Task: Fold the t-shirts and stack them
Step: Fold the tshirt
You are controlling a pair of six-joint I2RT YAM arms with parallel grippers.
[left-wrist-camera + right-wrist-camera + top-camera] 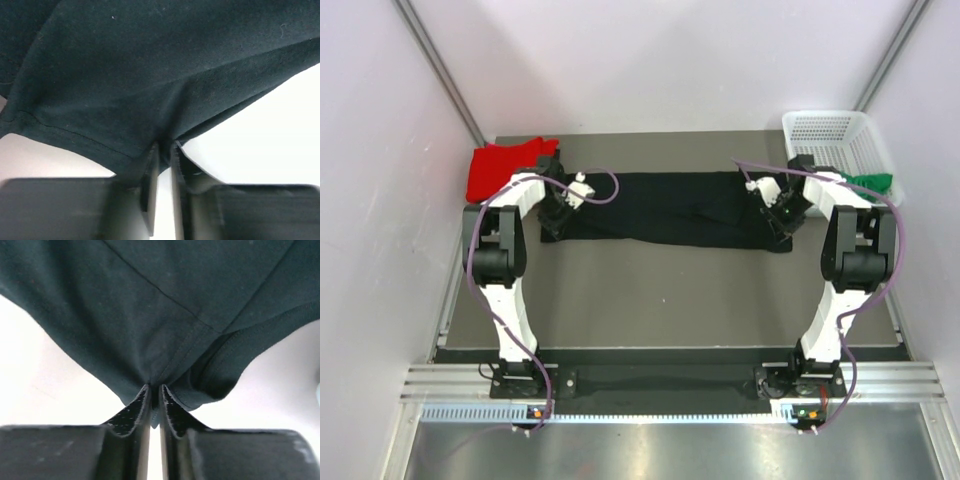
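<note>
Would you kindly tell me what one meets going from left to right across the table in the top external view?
red t-shirt → left hand → black t-shirt → right hand → green t-shirt. The white basket overlaps the last two, so it is left out.

Soft and matt, the finely woven cloth of the black t-shirt (670, 212) shows a stitched hem in the wrist views. It lies on a dull, smooth grey-brown table (670, 295). The red t-shirt (498, 168) at far left and the green t-shirt (873, 182) at far right are the same matt cloth. The basket (835, 130) at far right is white plastic mesh. The fingers (131, 412) of the right gripper (154, 388) are matt black with grainy inner faces. The arms (508, 305) wear smooth white and black plastic shells. The near rail (660, 385) is brushed metal.
</note>
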